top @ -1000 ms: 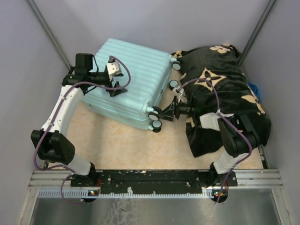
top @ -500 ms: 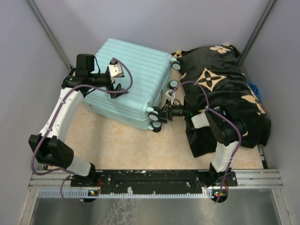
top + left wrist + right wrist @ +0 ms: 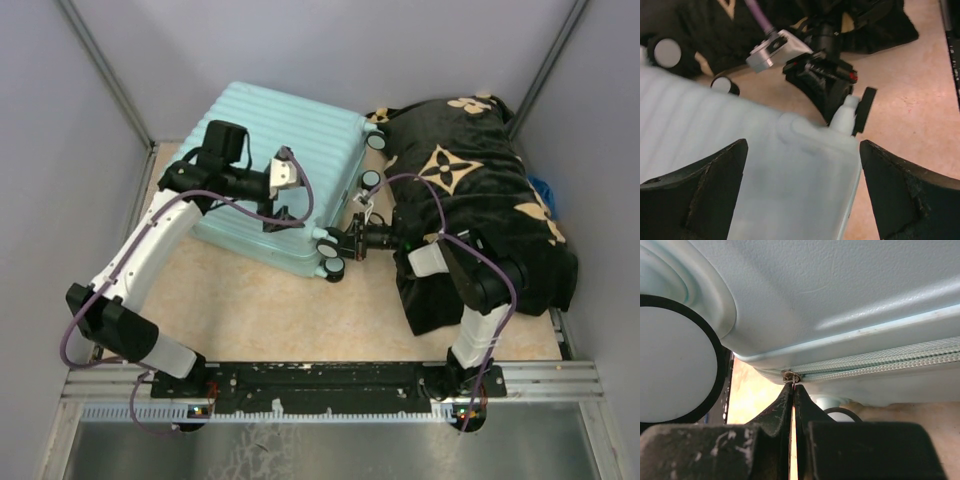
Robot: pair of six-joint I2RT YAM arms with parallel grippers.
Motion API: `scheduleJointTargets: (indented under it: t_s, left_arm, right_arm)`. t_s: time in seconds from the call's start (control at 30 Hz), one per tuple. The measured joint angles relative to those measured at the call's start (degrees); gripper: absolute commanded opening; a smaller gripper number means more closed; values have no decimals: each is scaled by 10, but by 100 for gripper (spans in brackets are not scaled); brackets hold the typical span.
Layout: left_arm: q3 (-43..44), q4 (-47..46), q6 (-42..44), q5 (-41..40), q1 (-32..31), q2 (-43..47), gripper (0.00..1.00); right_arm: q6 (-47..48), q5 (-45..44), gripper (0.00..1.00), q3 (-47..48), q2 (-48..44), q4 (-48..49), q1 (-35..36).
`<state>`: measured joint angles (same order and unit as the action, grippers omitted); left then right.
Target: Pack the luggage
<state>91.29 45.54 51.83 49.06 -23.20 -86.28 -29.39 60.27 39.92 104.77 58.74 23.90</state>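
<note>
The suitcase, pale mint-blue with a ribbed hard shell, lies flat and closed on the worktop, towards the far-left corner, its wheeled end turned to the right. A black blanket with tan flower motifs is bundled along the right edge, just beside that wheeled end. The left arm rises from its base at the near edge, bends at the elbow near the left edge and reaches rightward across the shell. The left tool hangs over the near-right part of the lid; in the left wrist view its jaws stand wide apart above the shell with nothing between them, and contact with the shell cannot be confirmed. The right arm folds back over the blanket and stretches left, roughly level, to the near-right corner of the suitcase. The right tool is closed, its fingertips pressed together on the small metal zip pull in the seam between the two shells. A black-rimmed wheel sits immediately left of that pinch.
</note>
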Motion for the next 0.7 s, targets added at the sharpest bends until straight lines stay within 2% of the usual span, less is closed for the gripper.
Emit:
scheduleJointTargets:
  t_s: [0.23,0.4,0.57,0.7]
  left_arm:
    - [12,38,47,-10,-108,-12,100]
    - [-2,20,56,-66,-168,-25,100]
    - [13,21,69,-106,-204,-61,99]
    - [32,50,89,-119,-209,-92,96]
  right_arm:
    - [50,-41,0,-22,-47,-42,3]
    - [100,-83,0,-43,-85,-79,10]
    - [130,-107,0,-47,-102,-104,12]
    - [141,-119,0,-47,-106,-109,12]
